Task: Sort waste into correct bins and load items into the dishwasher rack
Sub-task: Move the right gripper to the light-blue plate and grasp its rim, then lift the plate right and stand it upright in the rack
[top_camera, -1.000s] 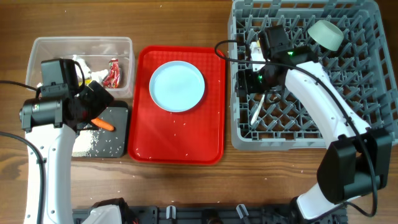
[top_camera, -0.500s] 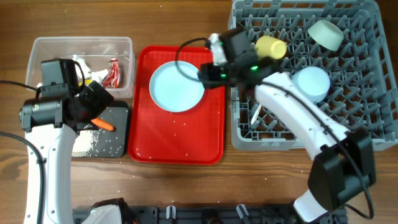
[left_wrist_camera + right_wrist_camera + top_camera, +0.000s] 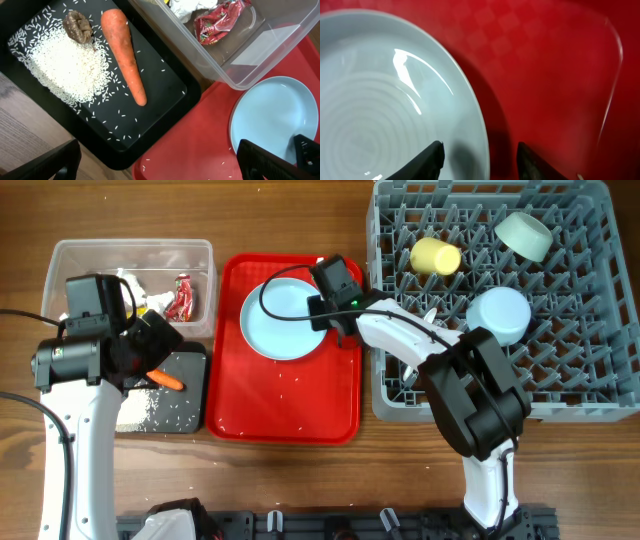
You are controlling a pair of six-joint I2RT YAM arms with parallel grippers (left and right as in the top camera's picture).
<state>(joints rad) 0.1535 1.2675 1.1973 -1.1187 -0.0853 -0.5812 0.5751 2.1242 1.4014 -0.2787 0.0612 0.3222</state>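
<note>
Now, right pincer (image 3: pixel 479 161) half open, astride light-blue plate (image 3: pixel 380 100) rim

Tally of dishes, containers and waste

One round light-blue plate (image 3: pixel 285 320), one yellow cup (image 3: pixel 435 256), two bowls: pale-green bowl (image 3: pixel 525 235), light-blue bowl (image 3: pixel 498 313). One grey dishwasher rack (image 3: pixel 590 380), one flat red tray (image 3: pixel 290 402). Two bins: clear tub (image 3: pixel 130 244), black tray (image 3: pixel 165 80). One orange carrot (image 3: pixel 125 55), one brown lump (image 3: pixel 78 25), one rice heap (image 3: pixel 65 65) plus scattered grains beyond counting, one red wrapper (image 3: pixel 220 22), one wad of white tissue (image 3: pixel 187 6).
</note>
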